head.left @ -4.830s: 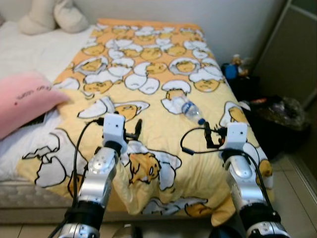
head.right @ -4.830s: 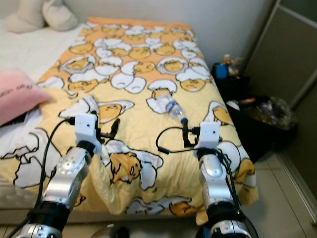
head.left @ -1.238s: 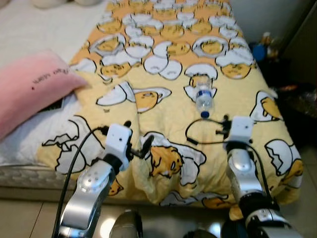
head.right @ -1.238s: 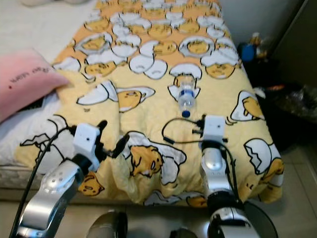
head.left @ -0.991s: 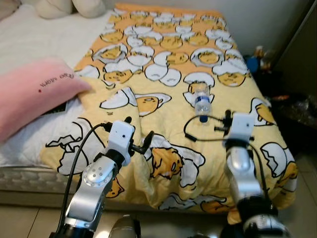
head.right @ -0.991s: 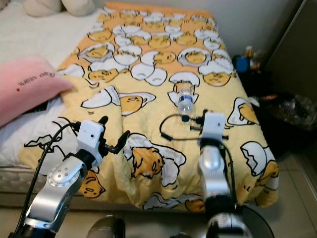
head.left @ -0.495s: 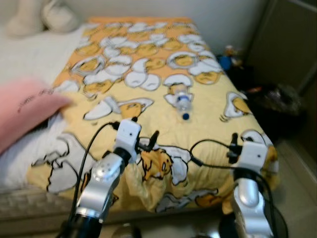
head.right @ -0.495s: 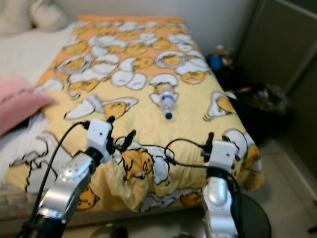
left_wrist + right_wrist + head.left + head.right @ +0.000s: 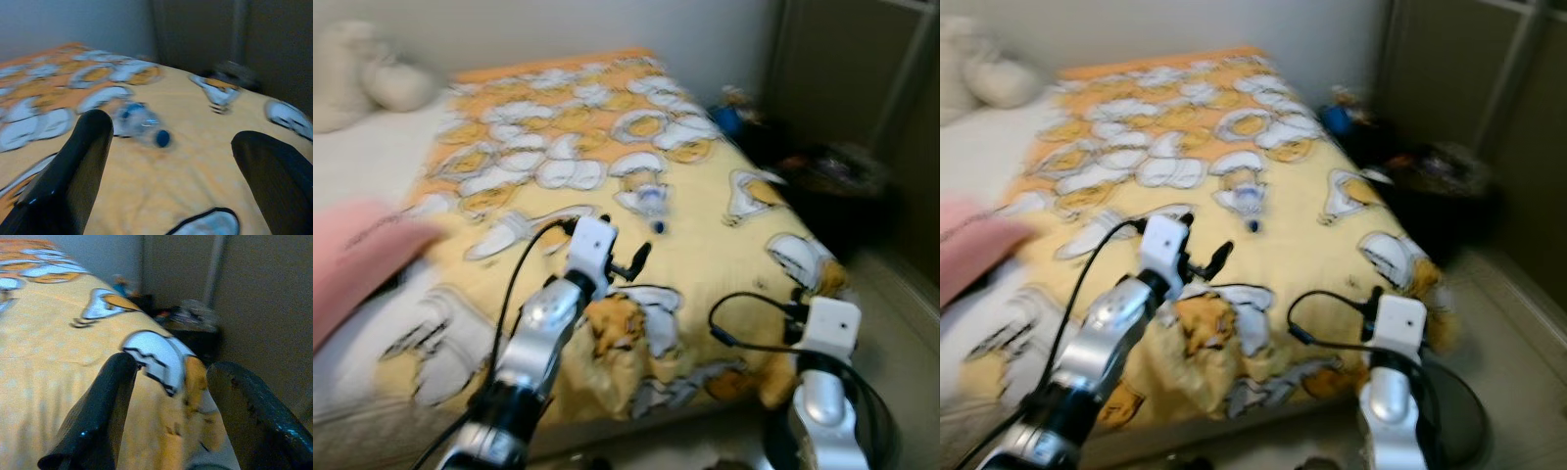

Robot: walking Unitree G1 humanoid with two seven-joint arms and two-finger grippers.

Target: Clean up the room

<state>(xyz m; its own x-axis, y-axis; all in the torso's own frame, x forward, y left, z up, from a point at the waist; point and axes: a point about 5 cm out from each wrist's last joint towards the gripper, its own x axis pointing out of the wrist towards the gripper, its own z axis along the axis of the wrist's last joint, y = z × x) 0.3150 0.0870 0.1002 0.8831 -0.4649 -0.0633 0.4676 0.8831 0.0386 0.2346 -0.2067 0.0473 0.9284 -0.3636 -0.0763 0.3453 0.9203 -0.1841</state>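
— Bottle (image 9: 651,199): where is it seen from the head views?

— A clear plastic bottle with a blue cap is seen lying on its side on the yellow egg-patterned blanket (image 9: 705,235), ahead of the left gripper (image 9: 625,262) and apart from it. The whole picture is blurred. A pink pillow (image 9: 352,264) is seen far out to that gripper's left, and cream cushions (image 9: 362,83) at the head of the bed. The right gripper (image 9: 796,302) is held off the blanket's right corner, higher than the bed top; dark clutter (image 9: 832,181) is seen beyond it by the wall.

— What is added by the left wrist view?

— The bottle (image 9: 139,125) is shown between the two black fingers (image 9: 73,171) and beyond their tips, cap end nearer. The fingers are spread wide, with nothing between them but blanket.

— And the right wrist view?

— The blanket's drooping corner (image 9: 161,357) is shown under the right gripper (image 9: 171,396), whose fingers (image 9: 102,411) are likewise spread apart and empty. A dark bag of clutter (image 9: 195,318) and a tall dark panel (image 9: 264,298) are seen ahead of the fingertips, detail not made out from the head views.
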